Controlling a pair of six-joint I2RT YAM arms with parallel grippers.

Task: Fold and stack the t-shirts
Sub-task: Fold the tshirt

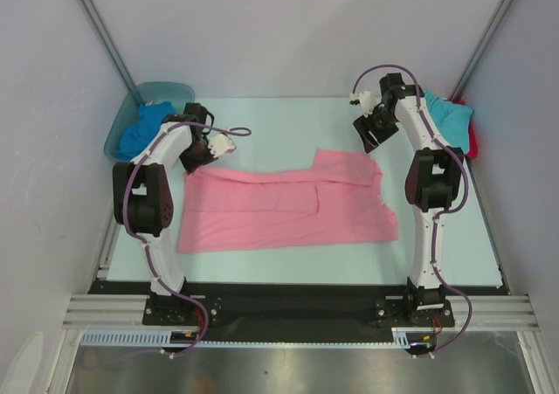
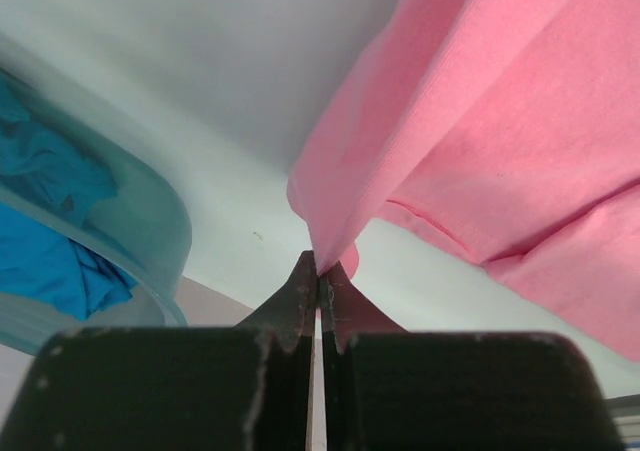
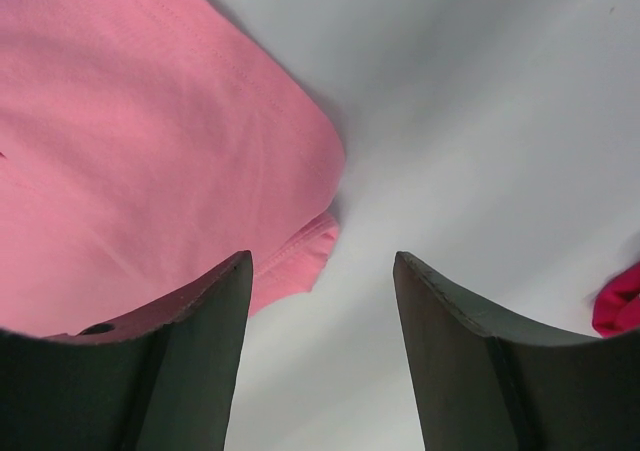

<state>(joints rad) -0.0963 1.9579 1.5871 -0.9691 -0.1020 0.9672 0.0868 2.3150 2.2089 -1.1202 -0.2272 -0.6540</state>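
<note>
Tub (image 1: pixel 166 86) at far-left corner, royal blue shirt (image 1: pixel 140 132) bunched inside. Left gripper (image 2: pixel 318 274): jaws pressed together, pinching far-left corner of pink shirt (image 1: pixel 288 206). Pink shirt spread mid-table, partly folded, long edges running left to right. Bare table (image 1: pixel 279 123) along far side. Right gripper (image 3: pixel 322 263): jaws spread, nothing between, over bare table just beside shirt's far-right corner. Turquoise shirt (image 1: pixel 450 114) at right edge, red shirt (image 1: pixel 472 141) showing beside it.

Overhead and 2 close wrist views share pink t-shirt (image 1: pixel 288 215).
</note>
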